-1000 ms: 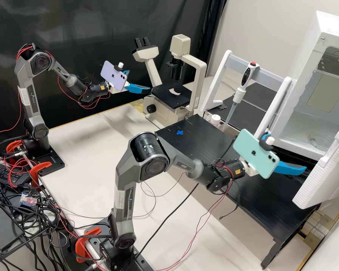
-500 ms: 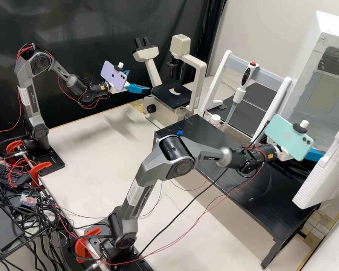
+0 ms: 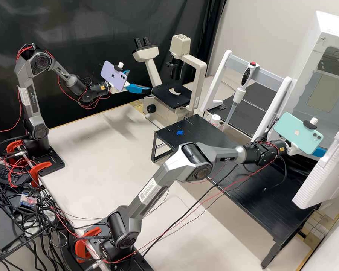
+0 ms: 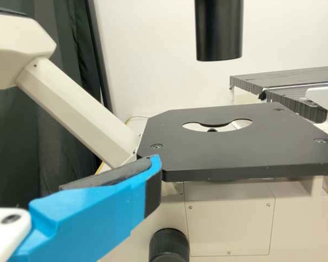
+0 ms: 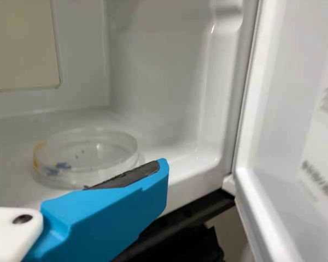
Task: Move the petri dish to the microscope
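A: Largest first.
B: Tall white chamber with rounded edges (image 3: 309, 84), its ribbed white door (image 3: 322, 177) swung open. Then the cream microscope with a flat black stage (image 3: 198, 77), the destination.
A: Claws?
B: Right gripper, bright blue fingers (image 3: 319, 151), at the chamber. Fingers spread, nothing held. Left gripper, also blue (image 3: 139, 80), beside the stage: spread, empty.
A: And the dish?
B: Shallow, round, clear petri dish (image 5: 85, 158), flat on the chamber's white floor (image 5: 5, 180), near the right gripper. Small blue marks (image 5: 63, 165); orange-yellow patch (image 5: 39, 154) on its wall.
A: Handling?
B: Light and stiff, I judge; brittle under a hard pinch. Smooth wall, apt to skate if nudged. Lidded or not, cannot tell.
A: Hold where?
B: Opposite points of the side wall, across the middle. Gentle squeeze, kept level; an off-centre bite could tip it.
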You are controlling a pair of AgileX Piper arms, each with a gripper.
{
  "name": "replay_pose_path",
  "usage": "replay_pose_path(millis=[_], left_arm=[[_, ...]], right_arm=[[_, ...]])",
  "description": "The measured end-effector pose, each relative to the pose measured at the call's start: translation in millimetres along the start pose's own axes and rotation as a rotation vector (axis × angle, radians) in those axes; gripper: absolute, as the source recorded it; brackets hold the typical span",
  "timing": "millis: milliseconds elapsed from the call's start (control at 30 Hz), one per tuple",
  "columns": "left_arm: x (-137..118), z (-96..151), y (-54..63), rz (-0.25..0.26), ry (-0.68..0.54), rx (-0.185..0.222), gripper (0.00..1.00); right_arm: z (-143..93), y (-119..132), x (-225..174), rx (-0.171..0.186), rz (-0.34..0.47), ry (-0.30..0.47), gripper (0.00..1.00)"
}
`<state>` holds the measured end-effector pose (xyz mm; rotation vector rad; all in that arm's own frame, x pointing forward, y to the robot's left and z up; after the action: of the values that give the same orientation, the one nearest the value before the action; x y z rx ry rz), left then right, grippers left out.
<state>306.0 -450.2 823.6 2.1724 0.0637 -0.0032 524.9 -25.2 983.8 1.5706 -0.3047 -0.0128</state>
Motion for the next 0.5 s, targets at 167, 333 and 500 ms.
replay_pose_path(millis=[167, 333, 500], left_arm=[[0.0, 0.0, 0.0, 0.000, 0.000, 0.000, 1.00], [0.0, 0.0, 0.0, 0.000, 0.000, 0.000, 1.00], [0.0, 0.0, 0.0, 0.000, 0.000, 0.000, 1.00]], right_arm=[[5.7, -5.2, 5.9, 0.003, -0.012, -0.015, 1.00], [6.1, -5.5, 7.6, 0.002, -0.010, -0.013, 0.00], [8.9, -8.4, 9.1, 0.001, -0.015, -0.017, 0.00]])
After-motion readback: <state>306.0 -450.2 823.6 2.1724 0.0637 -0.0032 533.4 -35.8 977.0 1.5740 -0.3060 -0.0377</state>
